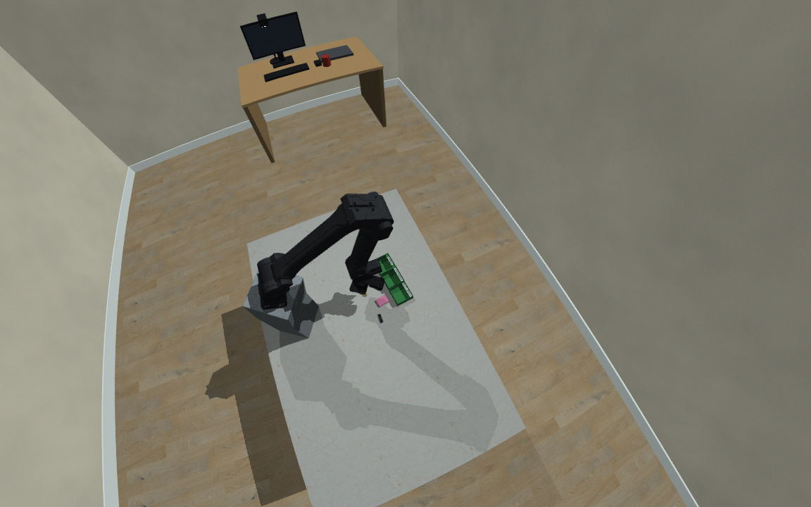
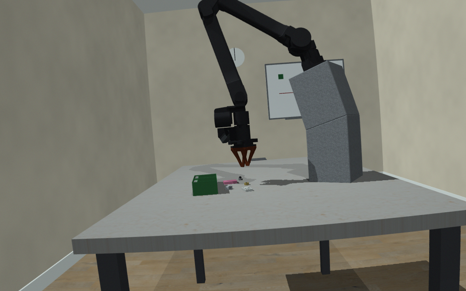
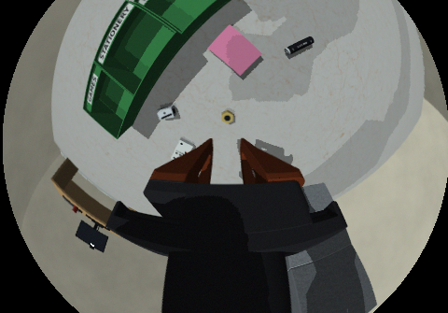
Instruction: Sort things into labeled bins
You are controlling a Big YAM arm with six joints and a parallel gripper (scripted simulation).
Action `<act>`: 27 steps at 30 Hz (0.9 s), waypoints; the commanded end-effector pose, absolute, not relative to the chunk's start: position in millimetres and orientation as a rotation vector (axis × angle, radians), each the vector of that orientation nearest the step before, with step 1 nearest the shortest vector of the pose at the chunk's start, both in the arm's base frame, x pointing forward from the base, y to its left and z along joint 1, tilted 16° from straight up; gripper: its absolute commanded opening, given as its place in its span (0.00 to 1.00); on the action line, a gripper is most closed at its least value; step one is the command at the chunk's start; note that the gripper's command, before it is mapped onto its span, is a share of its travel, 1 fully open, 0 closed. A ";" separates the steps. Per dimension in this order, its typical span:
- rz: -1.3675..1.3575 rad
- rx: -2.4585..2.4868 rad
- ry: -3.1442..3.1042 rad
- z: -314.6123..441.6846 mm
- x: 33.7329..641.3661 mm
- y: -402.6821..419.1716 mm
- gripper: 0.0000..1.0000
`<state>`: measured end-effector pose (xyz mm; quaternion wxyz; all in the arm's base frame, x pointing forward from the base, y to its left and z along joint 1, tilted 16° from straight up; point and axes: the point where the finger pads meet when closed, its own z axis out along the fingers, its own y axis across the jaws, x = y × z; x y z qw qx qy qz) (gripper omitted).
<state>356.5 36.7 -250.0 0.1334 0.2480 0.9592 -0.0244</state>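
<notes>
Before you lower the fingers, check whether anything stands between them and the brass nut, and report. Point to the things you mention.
Nothing visible stands between the fingers (image 2: pixel 244 165) and the brass nut (image 2: pixel 246 183) (image 3: pixel 227 117); the domino (image 2: pixel 246 188) (image 3: pixel 182 149) lies off to one side.

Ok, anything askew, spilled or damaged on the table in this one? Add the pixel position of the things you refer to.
Nothing stands out: the green bins (image 1: pixel 403 301) (image 2: pixel 205 185) (image 3: pixel 125 99) stand upright, and the pink block (image 1: pixel 381 301) (image 2: pixel 229 182) (image 3: pixel 235 50) and small things lie loose beside them, simply unsorted. I see no spill or breakage.
</notes>
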 end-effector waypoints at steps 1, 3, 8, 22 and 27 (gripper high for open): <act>-0.070 0.717 2.776 -246.8 355.9 37.7 0.30; -0.070 0.717 2.776 -246.8 355.7 37.6 0.30; -0.070 0.717 2.777 -246.7 355.4 37.1 0.30; -0.070 0.719 2.771 -259.3 359.8 31.0 0.30; -0.068 0.719 2.772 -278.9 363.0 28.1 0.30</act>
